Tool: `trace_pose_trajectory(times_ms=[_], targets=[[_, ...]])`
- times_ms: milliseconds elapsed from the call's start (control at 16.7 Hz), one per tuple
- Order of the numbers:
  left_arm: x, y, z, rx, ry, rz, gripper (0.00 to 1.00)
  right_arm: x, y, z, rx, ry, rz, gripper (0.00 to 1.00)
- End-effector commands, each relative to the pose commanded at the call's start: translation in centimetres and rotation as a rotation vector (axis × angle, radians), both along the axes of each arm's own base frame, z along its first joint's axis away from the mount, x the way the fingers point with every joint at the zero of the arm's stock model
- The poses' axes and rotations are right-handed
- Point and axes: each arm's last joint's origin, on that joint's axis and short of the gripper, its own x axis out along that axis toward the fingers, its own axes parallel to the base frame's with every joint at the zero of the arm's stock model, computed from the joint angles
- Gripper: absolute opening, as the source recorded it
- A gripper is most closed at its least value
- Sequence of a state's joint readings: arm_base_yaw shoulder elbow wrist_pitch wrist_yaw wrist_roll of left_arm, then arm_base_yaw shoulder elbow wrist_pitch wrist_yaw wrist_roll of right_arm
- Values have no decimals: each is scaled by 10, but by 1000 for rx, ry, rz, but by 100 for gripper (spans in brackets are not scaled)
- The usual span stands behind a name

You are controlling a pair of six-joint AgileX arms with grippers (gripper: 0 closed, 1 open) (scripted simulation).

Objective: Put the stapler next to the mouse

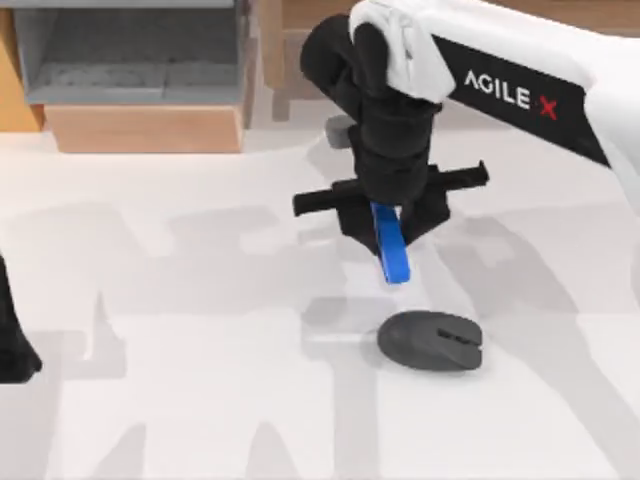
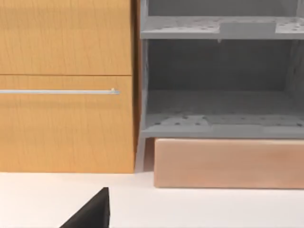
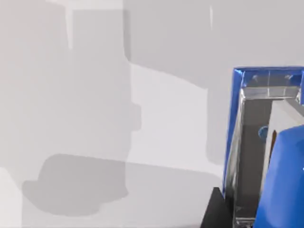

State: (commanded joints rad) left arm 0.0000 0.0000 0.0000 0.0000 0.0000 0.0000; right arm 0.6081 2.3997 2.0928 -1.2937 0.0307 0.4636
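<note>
The bright-blue stapler (image 1: 393, 250) hangs tilted above the white table, its upper end clamped in my right gripper (image 1: 385, 215), which is shut on it. The right wrist view has the stapler (image 3: 266, 142) close up, blue with a silvery inner strip, over bare table. The dark grey mouse (image 1: 432, 341) lies on the table nearer the front, a little right of the stapler's lower tip and apart from it. My left gripper (image 1: 10, 340) is parked at the table's left edge.
A grey shelf unit (image 1: 130, 50) stands on a pale wooden block (image 1: 145, 128) at the back left, with a wooden drawer cabinet (image 2: 66, 85) beside it. A small grey part of the arm shows behind the right gripper.
</note>
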Motion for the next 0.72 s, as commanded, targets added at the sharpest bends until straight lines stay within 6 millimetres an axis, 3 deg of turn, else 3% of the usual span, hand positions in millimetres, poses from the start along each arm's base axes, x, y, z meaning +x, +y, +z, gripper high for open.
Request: trace_pose_trajectory(times_ms=[180,360,720], targets=[[0,0,0,0,0,0,100,38,-16,0,9,-17,-89,0],[0,0,0,0,0,0,100,61,-33,1,20,-33,-154,0],[0,0,0,0,0,0,100,68,-40,1,24,-38,-178,0]])
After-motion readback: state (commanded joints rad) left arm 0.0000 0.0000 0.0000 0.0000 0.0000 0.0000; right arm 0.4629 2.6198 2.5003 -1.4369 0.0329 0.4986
